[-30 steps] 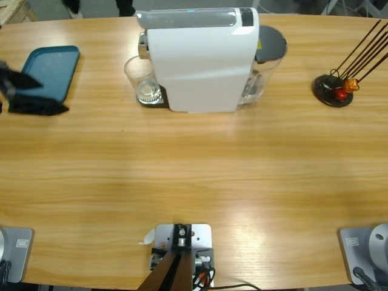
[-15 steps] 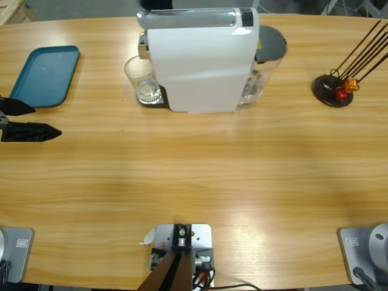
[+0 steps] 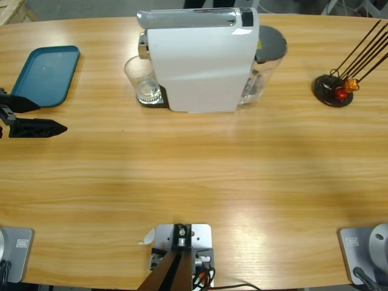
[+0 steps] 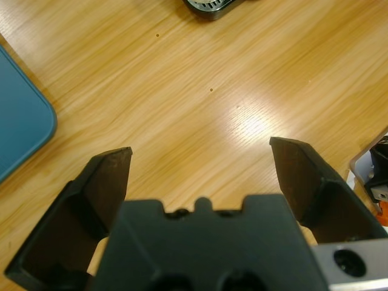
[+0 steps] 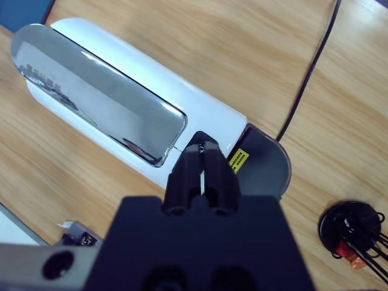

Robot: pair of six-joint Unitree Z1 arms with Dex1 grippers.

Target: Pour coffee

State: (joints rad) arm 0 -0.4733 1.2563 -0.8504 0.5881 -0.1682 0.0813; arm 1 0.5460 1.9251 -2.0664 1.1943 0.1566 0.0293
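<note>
at the table's left edge in the high view, the left gripper [image 3: 37, 116] hovers with jaws spread wide and nothing between them, near a teal rectangular plastic tray [image 3: 48, 74]. beside the white coffee machine [image 3: 200, 60] stands a small clear drinking glass [image 3: 142, 80]; no dark coffee is discernible inside. the right gripper [image 5: 203, 159], jaws pressed together, hangs above the machine, out of the high view.

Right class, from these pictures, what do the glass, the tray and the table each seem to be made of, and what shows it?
Glass: clear glass or plastic; the dark stand shows through it.
Tray: probably teal plastic with a matte, even colour and rounded corners.
Table: wood or wood veneer; light grain lines run along it, with a soft sheen.
</note>
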